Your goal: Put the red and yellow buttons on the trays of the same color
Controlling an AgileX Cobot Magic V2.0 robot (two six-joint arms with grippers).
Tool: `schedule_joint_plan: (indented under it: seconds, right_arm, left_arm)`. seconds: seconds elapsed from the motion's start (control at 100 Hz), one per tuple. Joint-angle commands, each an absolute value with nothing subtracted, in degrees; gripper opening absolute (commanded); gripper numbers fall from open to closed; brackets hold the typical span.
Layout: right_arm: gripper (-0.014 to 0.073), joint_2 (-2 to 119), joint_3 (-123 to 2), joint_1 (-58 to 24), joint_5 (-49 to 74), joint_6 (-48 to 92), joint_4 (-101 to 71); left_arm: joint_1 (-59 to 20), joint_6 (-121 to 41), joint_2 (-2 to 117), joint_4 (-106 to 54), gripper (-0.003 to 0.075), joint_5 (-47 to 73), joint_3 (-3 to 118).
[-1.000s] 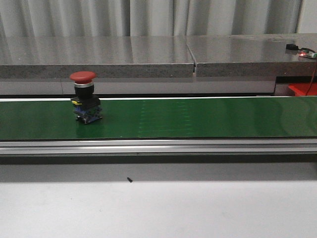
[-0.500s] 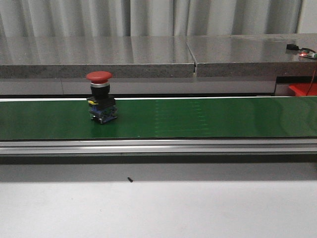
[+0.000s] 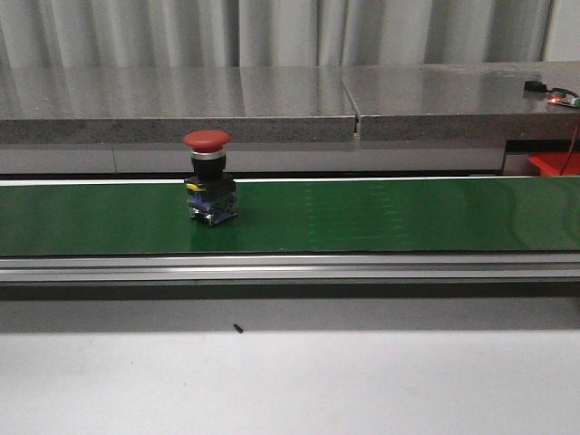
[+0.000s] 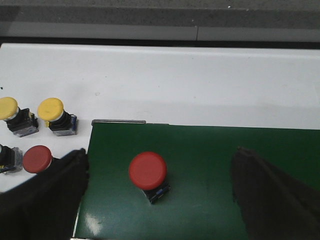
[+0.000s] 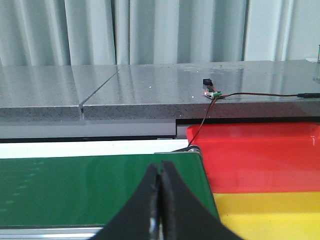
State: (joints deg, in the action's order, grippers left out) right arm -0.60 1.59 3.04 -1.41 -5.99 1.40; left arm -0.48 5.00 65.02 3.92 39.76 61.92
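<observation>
The red button (image 3: 209, 188) is travelling rightward along the green belt (image 3: 408, 216) toward the trays, beneath the wide-open, empty left gripper (image 4: 160, 200); the right gripper (image 5: 160, 200) is waiting closed, empty.

A green conveyor belt (image 3: 381, 216) fronts a grey stone ledge (image 3: 272, 100).

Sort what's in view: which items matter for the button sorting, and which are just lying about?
Job items:
- red button upright on the green conveyor belt
- spare yellow buttons and a red one beside the belt end
- red tray, yellow tray
- left gripper open over the belt; right gripper shut, empty

Lying about:
- small circuit board with wire on the grey ledge
- curtain
</observation>
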Motion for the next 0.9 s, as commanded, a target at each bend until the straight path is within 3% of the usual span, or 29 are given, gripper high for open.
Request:
schedule_joint_plan:
  seconds: [0.0, 0.4, 0.63, 0.89]
  right_arm:
    - [-0.0067, -1.7, 0.6, 3.3, -5.9, -6.0, 1.9]
    - [-0.0067, -1.7, 0.6, 3.3, -5.9, -6.0, 1.9]
    - [-0.0067, -1.7, 0.6, 3.3, -5.9, -6.0, 1.9]
    - [-0.0067, -1.7, 0.6, 3.3, -5.9, -6.0, 1.9]
  left_arm:
    - [-1.2, 5.0, 57.6, 2.9, 0.0567, 32.8, 57.9]
    - [-1.2, 5.0, 34.6, 2.7, 0.0552, 28.8, 36.3]
    - [-1.2, 5.0, 27.0, 2.7, 0.0376, 28.1, 28.6]
    - [-1.2, 5.0, 25.8, 2.5, 0.0172, 26.1, 28.0]
